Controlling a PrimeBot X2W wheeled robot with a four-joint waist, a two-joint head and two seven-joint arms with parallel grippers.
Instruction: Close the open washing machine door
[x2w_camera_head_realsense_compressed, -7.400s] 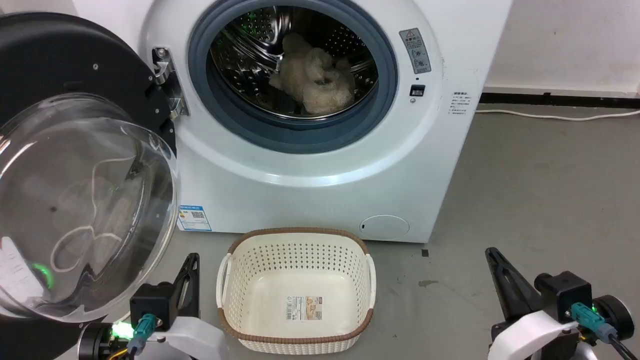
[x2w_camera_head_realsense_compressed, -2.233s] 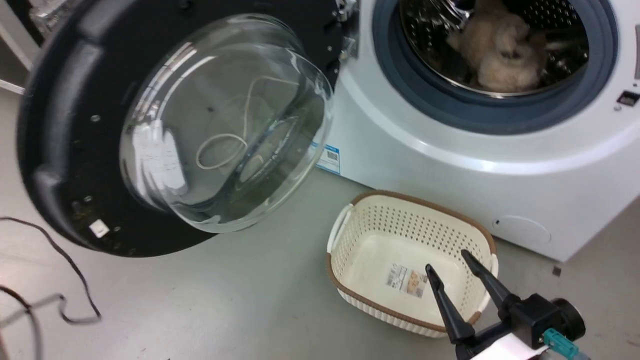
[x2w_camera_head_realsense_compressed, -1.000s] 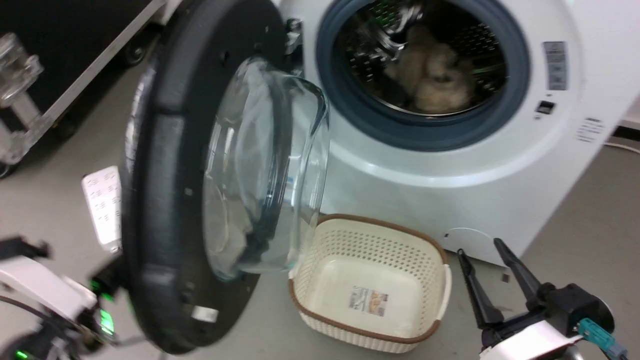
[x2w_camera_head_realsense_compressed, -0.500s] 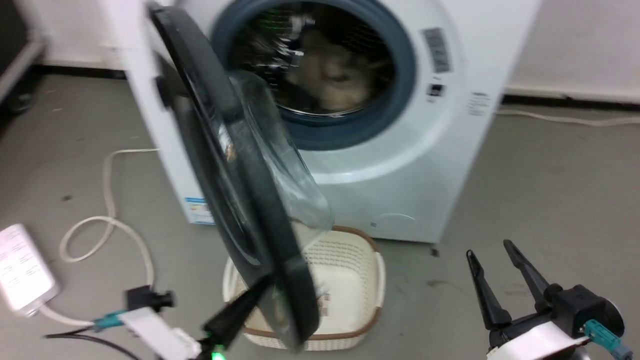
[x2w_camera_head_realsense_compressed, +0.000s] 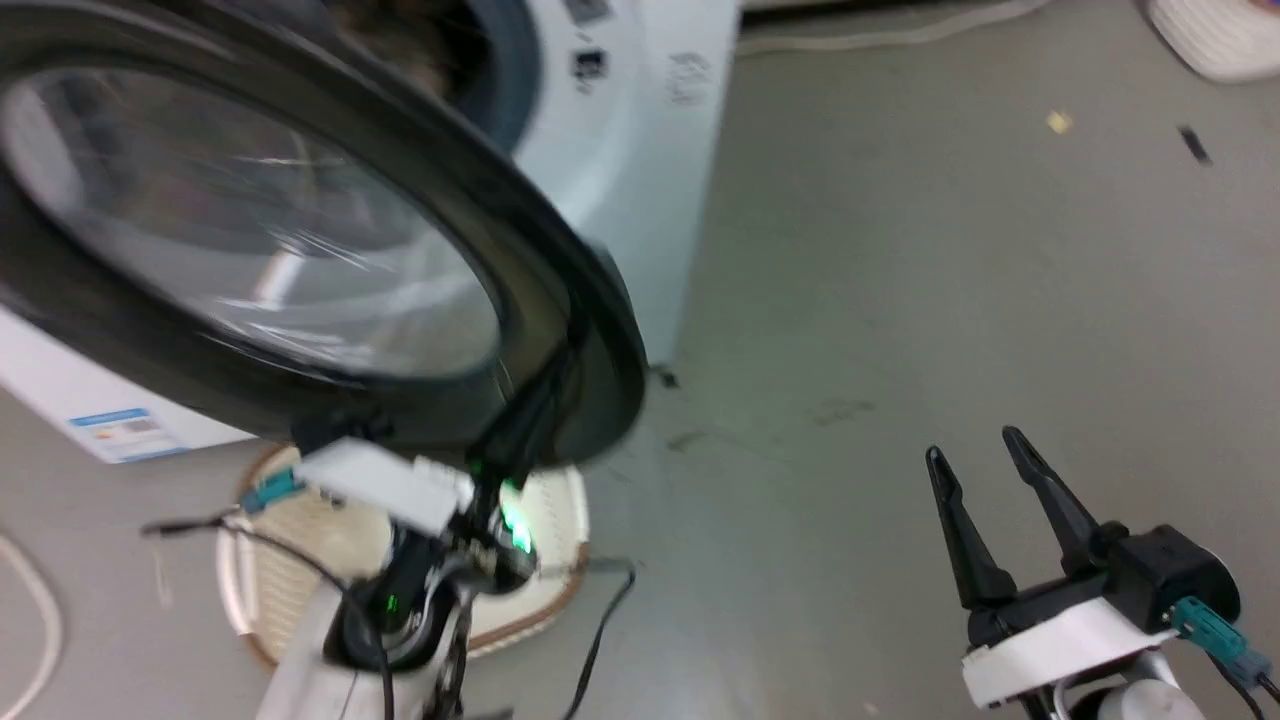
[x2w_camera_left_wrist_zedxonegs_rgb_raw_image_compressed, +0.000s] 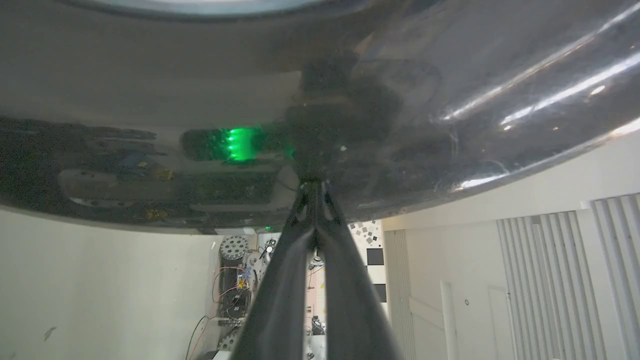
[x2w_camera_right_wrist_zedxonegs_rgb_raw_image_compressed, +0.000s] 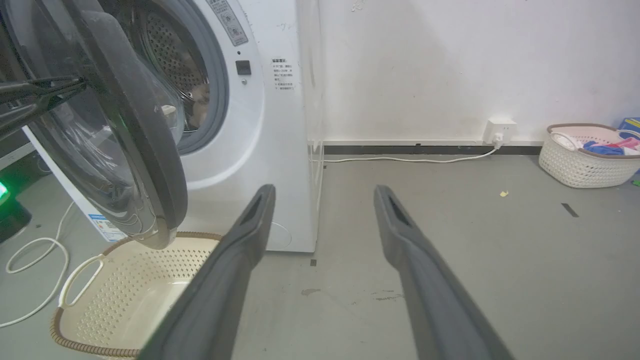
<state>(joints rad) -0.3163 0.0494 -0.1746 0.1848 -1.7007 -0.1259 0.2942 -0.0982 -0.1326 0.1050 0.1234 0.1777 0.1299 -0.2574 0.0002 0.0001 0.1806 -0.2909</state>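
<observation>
Now one door (x2w_camera_head_realsense_compressed: 250, 230) stands half open on one machine (x2w_camera_head_realsense_compressed: 640, 150), its black rim glossy and its glass blurred. The left gripper (x2w_camera_left_wrist_zedxonegs_rgb_raw_image_compressed: 315, 187) has its fingers pressed together, tips against that rim, holding nothing. The right gripper (x2w_camera_head_realsense_compressed: 975, 450) is spread wide, empty, above the floor. The right wrist view shows two baskets: the near basket (x2w_camera_right_wrist_zedxonegs_rgb_raw_image_compressed: 150, 265) under the door and the far basket (x2w_camera_right_wrist_zedxonegs_rgb_raw_image_compressed: 585, 165) by the wall.

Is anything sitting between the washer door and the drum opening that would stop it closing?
Nothing visible lies in the gap between the washing machine door and the washing machine. The basket sits lower, on the floor, under the door's edge.
</observation>
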